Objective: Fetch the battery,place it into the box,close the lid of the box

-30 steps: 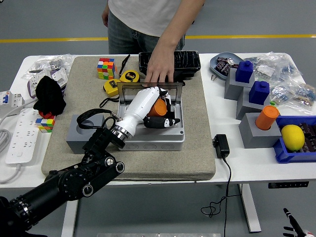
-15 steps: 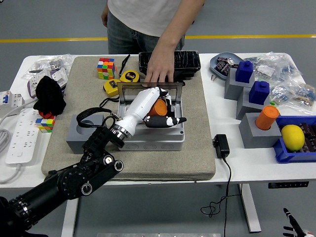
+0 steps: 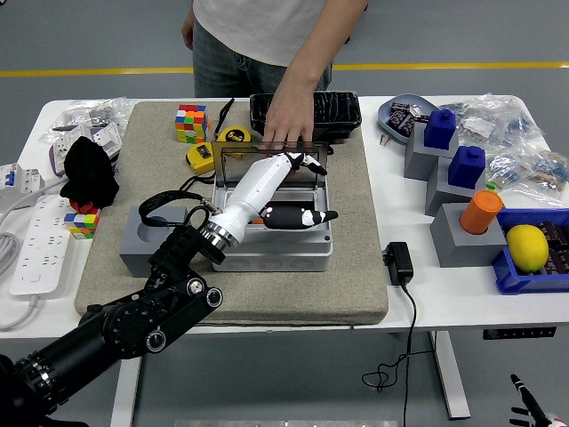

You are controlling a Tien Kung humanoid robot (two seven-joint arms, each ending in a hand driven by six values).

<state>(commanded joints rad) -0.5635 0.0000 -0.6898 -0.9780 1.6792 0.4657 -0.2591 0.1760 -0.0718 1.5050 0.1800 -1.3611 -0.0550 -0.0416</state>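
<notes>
Head view | left hand [image 3: 283, 189] over box [image 3: 274, 251] | fingers [image 3: 313, 215] spread, empty

Left arm [image 3: 116, 329] in from lower left, black links angled up and right toward table centre. White forearm [image 3: 249, 191] raised, tilted forward. Left hand [image 3: 289, 182] extended, fingers [image 3: 311, 216] spread and straight, pointing right, gripping nothing. Thumb side up near far edge. Right hand [image 3: 524, 409] barely visible at lower right corner, below table level, state unclear. Person's hand [image 3: 286, 124] reaching down from top, palm down, fingers pressed flat, forearm [image 3: 316, 53] bare.
</notes>
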